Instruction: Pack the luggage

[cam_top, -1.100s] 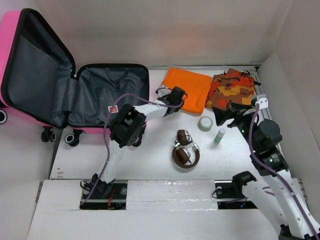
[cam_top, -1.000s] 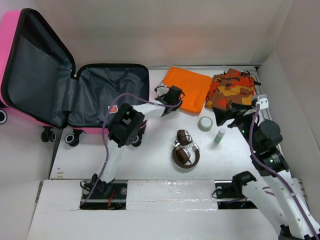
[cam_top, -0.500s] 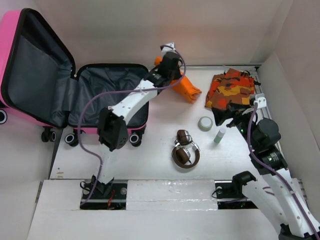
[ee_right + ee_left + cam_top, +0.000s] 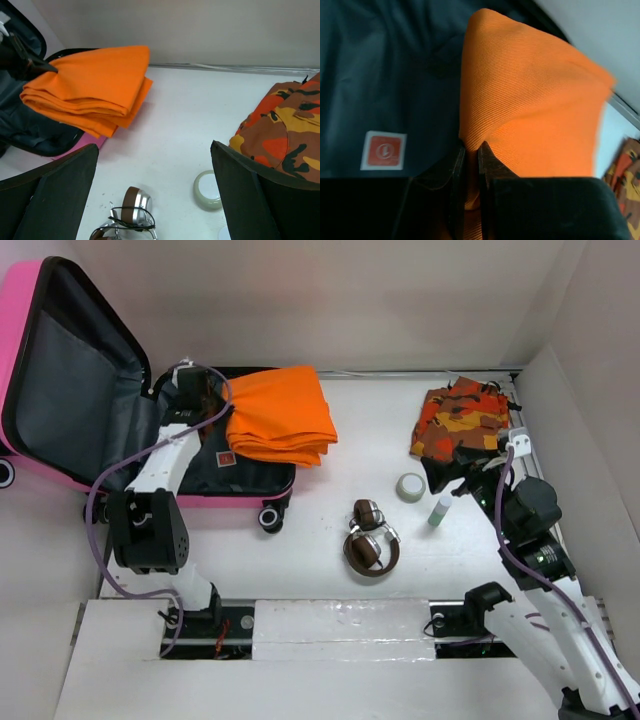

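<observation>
The hot-pink luggage [image 4: 22, 310] lies open at the far left, its dark grey lining [image 4: 80, 400] showing. My left gripper [image 4: 222, 420] is shut on a folded orange cloth [image 4: 280, 415], which hangs over the right rim of the lower half of the case. In the left wrist view the fingers [image 4: 454, 170] pinch a fold of the orange cloth [image 4: 530, 115] above the lining [image 4: 380, 75]. My right gripper [image 4: 455, 472] is open and empty, hovering above the jar and bottle. The orange cloth also shows in the right wrist view [image 4: 90, 80].
A camouflage orange garment [image 4: 462, 418] lies at the far right. A round pale jar [image 4: 410, 486], a small green bottle [image 4: 440, 510] with a whitish cap and brown headphones [image 4: 370, 540] lie on the table centre-right. A red sticker [image 4: 227, 458] sits on the lining.
My left gripper lifted the orange cloth off the table and carried it left over the open case. The right arm has barely moved.
</observation>
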`<state>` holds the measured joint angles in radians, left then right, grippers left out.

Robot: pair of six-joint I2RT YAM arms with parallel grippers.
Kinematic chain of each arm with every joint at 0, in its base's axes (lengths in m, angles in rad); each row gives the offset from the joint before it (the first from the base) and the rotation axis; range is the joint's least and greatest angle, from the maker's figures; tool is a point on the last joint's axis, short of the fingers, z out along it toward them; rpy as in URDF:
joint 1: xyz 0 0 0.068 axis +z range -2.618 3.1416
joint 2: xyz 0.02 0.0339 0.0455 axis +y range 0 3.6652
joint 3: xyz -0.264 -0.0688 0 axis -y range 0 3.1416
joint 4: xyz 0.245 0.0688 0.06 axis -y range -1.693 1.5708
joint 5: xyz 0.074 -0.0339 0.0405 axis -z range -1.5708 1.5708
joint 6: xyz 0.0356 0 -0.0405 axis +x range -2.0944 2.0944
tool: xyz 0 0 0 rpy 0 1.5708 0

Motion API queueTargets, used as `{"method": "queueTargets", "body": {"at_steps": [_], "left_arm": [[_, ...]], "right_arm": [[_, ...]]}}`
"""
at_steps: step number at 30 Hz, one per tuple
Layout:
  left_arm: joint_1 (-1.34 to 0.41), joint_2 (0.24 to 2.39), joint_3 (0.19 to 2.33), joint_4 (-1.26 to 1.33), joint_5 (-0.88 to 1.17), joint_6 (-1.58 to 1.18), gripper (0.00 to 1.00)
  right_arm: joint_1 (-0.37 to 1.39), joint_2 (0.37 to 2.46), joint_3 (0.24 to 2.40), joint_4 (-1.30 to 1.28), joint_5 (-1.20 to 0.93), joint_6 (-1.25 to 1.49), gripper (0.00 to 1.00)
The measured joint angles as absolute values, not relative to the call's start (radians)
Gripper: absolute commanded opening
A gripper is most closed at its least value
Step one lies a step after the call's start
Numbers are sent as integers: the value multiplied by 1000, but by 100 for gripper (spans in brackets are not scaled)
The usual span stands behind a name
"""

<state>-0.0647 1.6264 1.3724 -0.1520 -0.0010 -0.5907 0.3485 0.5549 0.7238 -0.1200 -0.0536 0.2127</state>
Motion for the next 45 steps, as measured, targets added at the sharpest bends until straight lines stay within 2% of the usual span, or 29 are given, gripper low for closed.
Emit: {"method": "queueTargets", "body": {"at_steps": [8, 18, 19, 21, 23, 24, 30, 31, 33, 35, 38, 42, 43, 44, 45], "left_arm": [[4, 1612, 1337, -155, -25, -597, 0], [85, 1716, 1541, -202, -215, -495, 0], [96, 1734, 1556, -208, -232, -485, 13], [111, 1771, 1585, -236, -273, -463, 53], [121, 1816, 1623, -265, -306, -462, 71], [128, 1832, 1635, -270, -316, -466, 72], [121, 1797, 1580, -258, -332, -506, 72], [112, 1766, 1558, -258, -338, -512, 67], [75, 1687, 1508, -231, -345, -512, 64], [9, 1598, 1479, -207, -352, -502, 63], [-199, 1491, 1470, -132, -347, -480, 63], [-553, 1465, 1404, -25, -304, -454, 63], [-634, 1488, 1385, -15, -289, -450, 63], [-688, 1512, 1370, -13, -271, -450, 63], [-736, 1541, 1349, -10, -252, -450, 63]], "right_arm": [[356, 555, 724, -120, -59, 213, 100], [356, 555, 724, -120, -60, 213, 100], [356, 555, 724, -120, -60, 213, 100], [356, 556, 724, -120, -60, 213, 100], [356, 557, 724, -120, -60, 213, 100], [356, 559, 724, -120, -60, 213, 100], [356, 579, 724, -120, -61, 213, 100], [356, 583, 724, -120, -61, 213, 100], [356, 584, 724, -120, -61, 213, 100], [356, 585, 723, -120, -60, 213, 100], [356, 585, 723, -120, -58, 213, 98], [356, 575, 722, -120, -38, 209, 79], [356, 569, 720, -121, -24, 211, 59], [356, 567, 719, -122, -17, 201, 55], [356, 561, 719, -123, -6, 208, 55]]}}
